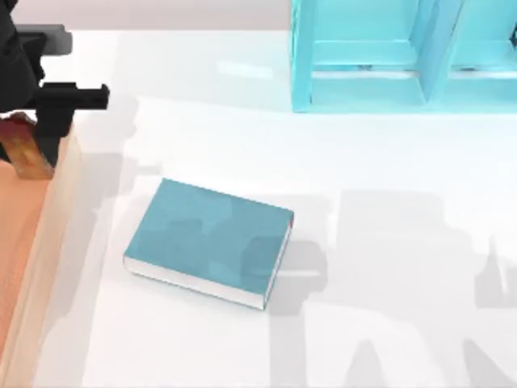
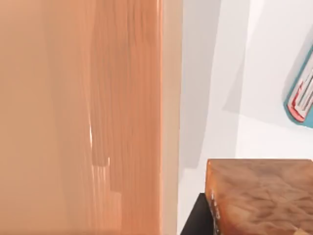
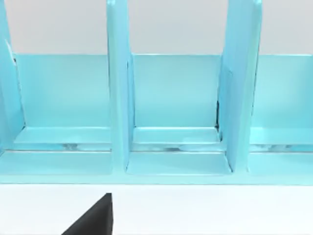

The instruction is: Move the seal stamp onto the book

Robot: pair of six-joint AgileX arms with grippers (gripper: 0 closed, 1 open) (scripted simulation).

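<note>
The left gripper [image 1: 32, 149] is at the top view's far left, above the table's left edge where the white surface meets an orange-brown wooden surface [image 1: 16, 242]. The seal stamp [image 1: 28, 158] is held between its fingers, so the jaws are closed on the stamp's body. In the top view, the stamp shows as an orange-brown block with a dark-red end just under the black gripper body. In the left wrist view, the stamp [image 2: 261, 196] appears as a mottled orange-brown block close to the camera, with a black finger [image 2: 195, 220] against its side. Beyond it lie the wooden surface [image 2: 78, 117] and the white table [image 2: 254, 73].

The book [image 1: 210, 238] lies flat on the white table [image 1: 388, 186], left of centre in the top view, teal cover up and white page edges facing the near side. It is well apart from the stamp, to the right of it and nearer the front. One corner of the book [image 2: 302, 100], with a red mark, shows in the left wrist view.

The cyan shelf unit [image 1: 404, 56] stands at the back of the table, from the centre to the right. The right wrist view faces its compartments [image 3: 173, 98], with a black part of the right gripper [image 3: 93, 220] at the picture's edge; its finger state cannot be determined.
</note>
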